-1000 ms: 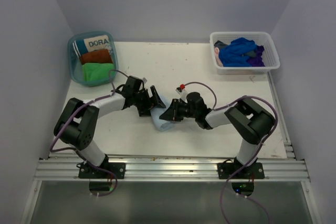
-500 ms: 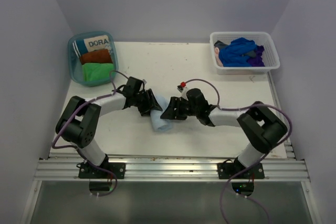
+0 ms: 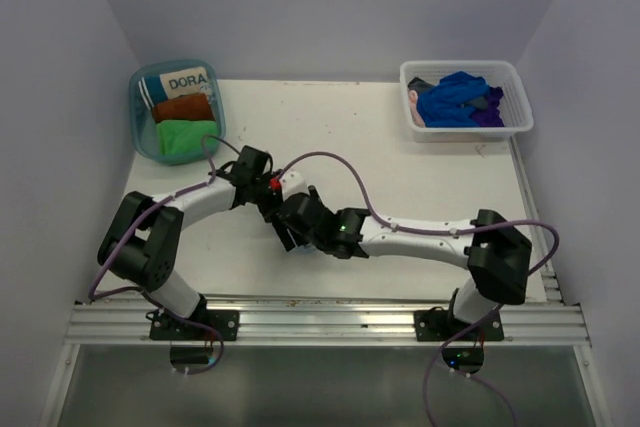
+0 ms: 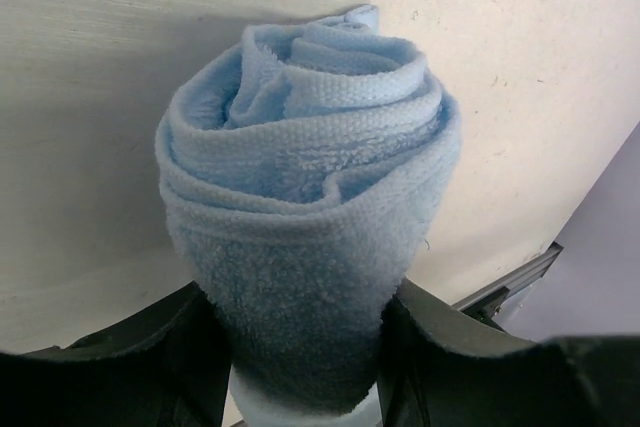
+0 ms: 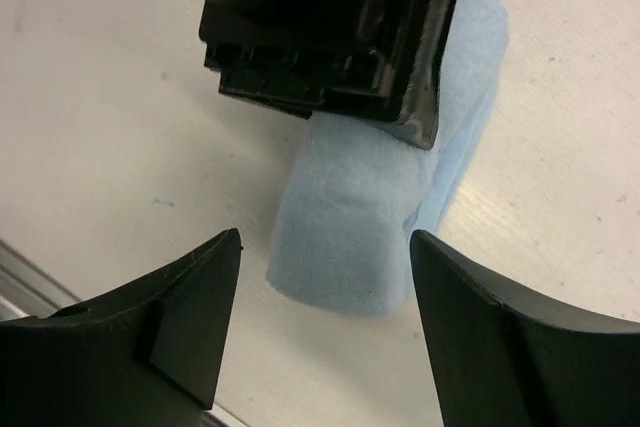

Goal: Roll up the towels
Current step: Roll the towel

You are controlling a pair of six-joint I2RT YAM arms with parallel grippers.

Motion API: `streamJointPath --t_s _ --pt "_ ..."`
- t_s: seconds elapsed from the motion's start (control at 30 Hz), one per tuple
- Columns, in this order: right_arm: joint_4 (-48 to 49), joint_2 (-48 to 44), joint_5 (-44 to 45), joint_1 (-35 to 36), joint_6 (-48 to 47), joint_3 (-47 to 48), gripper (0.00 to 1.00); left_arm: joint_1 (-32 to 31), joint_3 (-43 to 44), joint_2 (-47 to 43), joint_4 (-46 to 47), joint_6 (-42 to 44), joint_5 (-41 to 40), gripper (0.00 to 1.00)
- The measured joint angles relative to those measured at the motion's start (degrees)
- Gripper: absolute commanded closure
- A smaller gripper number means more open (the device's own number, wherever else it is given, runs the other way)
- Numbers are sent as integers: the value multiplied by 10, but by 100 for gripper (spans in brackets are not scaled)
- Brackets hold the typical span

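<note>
A light blue towel, rolled into a tight cylinder, lies on the white table. My left gripper is shut on it, its black fingers pressed against both sides of the roll. In the right wrist view the same roll points toward my right gripper. That gripper is open, its fingertips just short of the roll's end and touching nothing. From above, both grippers meet left of the table's middle and hide the roll.
A teal bin at the back left holds a green towel, a rust-brown towel and the DORA item. A white basket at the back right holds dark blue and purple towels.
My left gripper has closed on the rolled light blue towel. My right gripper has opened, let go of it and swung left and nearer, to the roll's near end.
</note>
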Motion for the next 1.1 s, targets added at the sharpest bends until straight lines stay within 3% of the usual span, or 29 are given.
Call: streamJointPath --t_s 0.27,0.37,0.4,0.53,0.67,0.9,0.97,1.1 --pt "-72 126 141 79 -55 78 24 0 0 0 -12 -6 -5 47" --pt "-86 159 175 87 -61 95 27 0 0 0 -14 -6 -7 46" --pt "-91 169 186 88 -62 99 30 0 0 0 -14 -6 -8 46" --pt "-102 197 217 88 -62 111 59 -1 0 0 -15 -6 -12 41" --pt "-110 201 231 87 -57 114 70 -1 0 -2 -17 -6 -13 27" --pt "-40 129 160 50 -52 30 72 0 5 -26 -37 0 -15 14" --pt "-16 93 119 28 -43 -2 72 1 9 -33 -42 2 -16 5" --pt "39 33 33 -25 -16 -58 72 3 16 -42 -43 7 -17 4"
